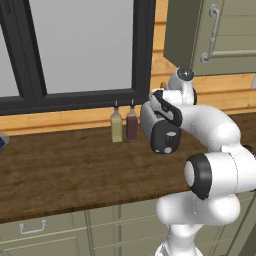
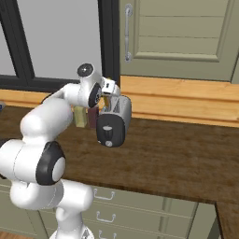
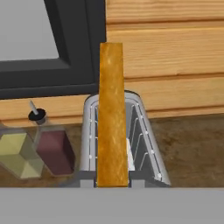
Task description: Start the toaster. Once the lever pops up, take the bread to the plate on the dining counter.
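We see our white arm reaching over a dark wood counter [image 1: 60, 170] to the toaster [image 1: 161, 131], a small silver box whose black end panel and knob face the cameras. In the right base view the gripper [image 2: 110, 91] sits directly above the toaster's top, which suits a straight lift out of the slot.

In the hand view the bread [image 3: 112, 118] appears edge-on as a tall golden-brown strip, standing upright and rising well above the toaster's wire-lined slot. Our fingers are pressed close together, and we judge that they pinch the slice's near edge, though the contact itself is out of sight.

Two small bottles, one yellowish [image 3: 17, 154] and one dark red [image 3: 53, 150], stand just beside the toaster, under a dark-framed window [image 1: 75, 55].

We judge the toasting done and the carry to the plate still ahead.
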Robot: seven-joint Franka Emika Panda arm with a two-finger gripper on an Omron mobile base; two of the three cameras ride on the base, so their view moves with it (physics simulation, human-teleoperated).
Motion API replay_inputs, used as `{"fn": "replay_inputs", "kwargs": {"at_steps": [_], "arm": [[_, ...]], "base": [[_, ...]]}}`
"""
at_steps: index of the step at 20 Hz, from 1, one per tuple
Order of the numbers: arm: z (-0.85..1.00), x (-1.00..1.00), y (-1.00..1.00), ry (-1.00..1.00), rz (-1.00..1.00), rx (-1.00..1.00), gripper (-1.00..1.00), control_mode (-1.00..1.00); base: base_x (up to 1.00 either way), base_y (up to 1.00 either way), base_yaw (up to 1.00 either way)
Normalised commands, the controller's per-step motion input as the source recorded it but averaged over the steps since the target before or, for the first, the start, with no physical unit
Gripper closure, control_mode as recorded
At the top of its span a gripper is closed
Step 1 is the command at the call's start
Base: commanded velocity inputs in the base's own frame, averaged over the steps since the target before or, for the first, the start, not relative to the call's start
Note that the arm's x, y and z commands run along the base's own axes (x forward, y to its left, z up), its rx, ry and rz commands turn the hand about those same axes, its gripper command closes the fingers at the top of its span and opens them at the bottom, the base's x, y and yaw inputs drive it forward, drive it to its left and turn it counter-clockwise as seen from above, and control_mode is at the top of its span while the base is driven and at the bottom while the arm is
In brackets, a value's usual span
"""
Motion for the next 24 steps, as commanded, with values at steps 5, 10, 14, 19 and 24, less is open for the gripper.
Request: {"fn": "replay_inputs", "kwargs": {"at_steps": [5,10,14,19,24], "arm": [[0.63,-0.54,0.07,0.10,-0.08,-0.03,1.00,-1.00],[0.24,-0.82,0.00,0.10,0.00,0.00,1.00,-1.00],[0.05,-0.99,0.00,0.02,0.00,0.00,1.00,-1.00],[0.00,-1.00,0.00,0.00,0.00,0.00,1.00,-1.00],[0.06,-1.00,0.00,0.00,0.07,0.00,1.00,-1.00]], "base": [[0.00,0.00,0.00],[0.00,0.00,0.00],[0.00,0.00,0.00],[0.00,0.00,0.00],[0.00,0.00,0.00]]}}
